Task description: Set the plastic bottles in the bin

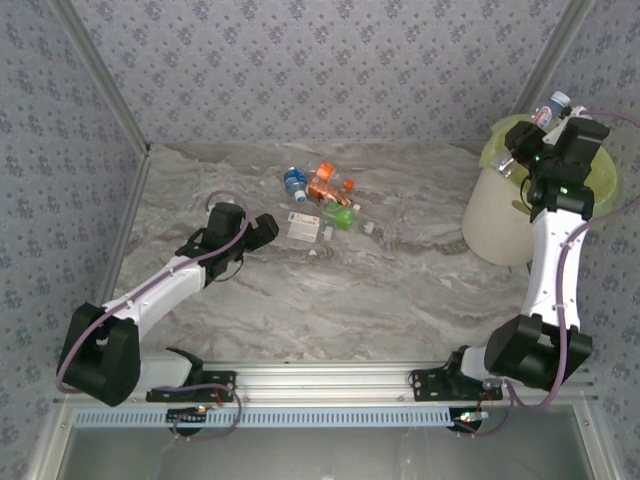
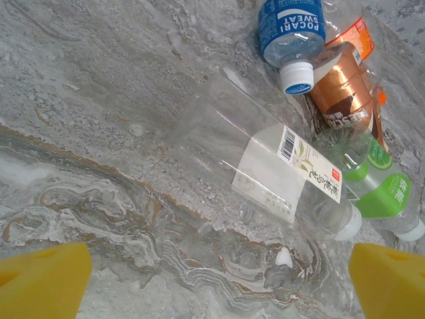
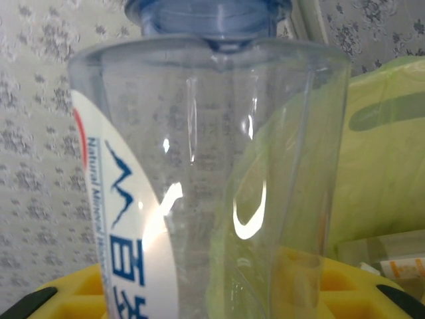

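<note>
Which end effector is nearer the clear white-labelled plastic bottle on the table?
Left: the left end effector is open beside that bottle; the right end effector is over the cream-white plastic bin.

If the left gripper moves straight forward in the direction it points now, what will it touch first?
Probably the clear white-labelled bottle, lying on its side straight ahead of the open left gripper; the blue-labelled bottle lies farther on.

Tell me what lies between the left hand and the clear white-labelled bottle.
Between left hand and bottle: bare marbled table, plus a small white speck, per the left wrist view.
</note>
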Robot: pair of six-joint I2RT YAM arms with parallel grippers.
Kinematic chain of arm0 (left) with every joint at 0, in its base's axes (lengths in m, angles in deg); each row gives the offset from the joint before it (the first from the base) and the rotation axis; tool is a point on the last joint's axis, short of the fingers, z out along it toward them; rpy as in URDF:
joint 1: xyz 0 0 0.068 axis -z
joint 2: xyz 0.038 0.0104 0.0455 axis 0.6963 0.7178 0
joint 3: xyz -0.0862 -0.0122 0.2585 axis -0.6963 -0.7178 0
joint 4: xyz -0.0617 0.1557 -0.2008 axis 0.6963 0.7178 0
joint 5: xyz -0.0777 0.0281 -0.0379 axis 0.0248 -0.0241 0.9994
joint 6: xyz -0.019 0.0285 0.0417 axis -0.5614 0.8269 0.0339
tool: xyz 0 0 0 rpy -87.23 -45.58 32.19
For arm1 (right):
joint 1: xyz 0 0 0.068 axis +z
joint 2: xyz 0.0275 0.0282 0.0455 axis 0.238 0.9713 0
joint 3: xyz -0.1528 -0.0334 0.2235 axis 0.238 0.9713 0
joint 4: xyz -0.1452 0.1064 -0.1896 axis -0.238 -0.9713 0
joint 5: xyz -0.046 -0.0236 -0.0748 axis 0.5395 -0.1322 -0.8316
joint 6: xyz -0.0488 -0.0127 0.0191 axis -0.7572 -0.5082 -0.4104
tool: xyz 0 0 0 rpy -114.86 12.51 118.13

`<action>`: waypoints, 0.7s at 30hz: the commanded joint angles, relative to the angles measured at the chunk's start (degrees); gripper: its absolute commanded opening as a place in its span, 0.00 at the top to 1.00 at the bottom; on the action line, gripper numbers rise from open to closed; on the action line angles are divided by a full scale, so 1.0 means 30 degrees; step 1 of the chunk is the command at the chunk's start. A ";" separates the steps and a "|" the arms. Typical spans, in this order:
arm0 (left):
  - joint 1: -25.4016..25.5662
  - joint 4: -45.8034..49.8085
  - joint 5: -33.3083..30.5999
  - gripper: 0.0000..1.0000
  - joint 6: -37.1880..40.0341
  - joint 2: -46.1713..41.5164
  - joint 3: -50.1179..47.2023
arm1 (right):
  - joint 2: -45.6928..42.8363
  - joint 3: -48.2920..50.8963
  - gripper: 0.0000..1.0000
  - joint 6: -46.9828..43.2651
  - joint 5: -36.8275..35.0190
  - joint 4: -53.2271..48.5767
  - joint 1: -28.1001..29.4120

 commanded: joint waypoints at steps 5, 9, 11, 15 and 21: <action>-0.0099 -0.0199 0.0276 0.00 -0.0170 -0.0521 0.0188 | 0.1518 -0.0401 0.58 0.2905 -0.0629 0.1523 -0.1065; -0.0099 -0.0199 0.0306 0.01 -0.0207 -0.0512 0.0164 | 0.2062 -0.0433 0.53 0.4493 -0.1265 0.2027 -0.1150; -0.0099 -0.0230 0.0306 0.00 -0.0220 -0.0511 0.0150 | 0.2273 -0.0230 0.49 0.5055 -0.1608 0.2420 -0.1160; -0.0107 -0.0148 0.0248 0.01 -0.0155 -0.0457 0.0118 | 0.2532 -0.0976 0.21 0.3997 -0.2101 0.1215 -0.0766; -0.0099 -0.0054 0.0211 0.00 -0.0035 -0.0321 0.0230 | 0.1939 -0.1413 0.00 0.2602 -0.4612 -0.0507 -0.0086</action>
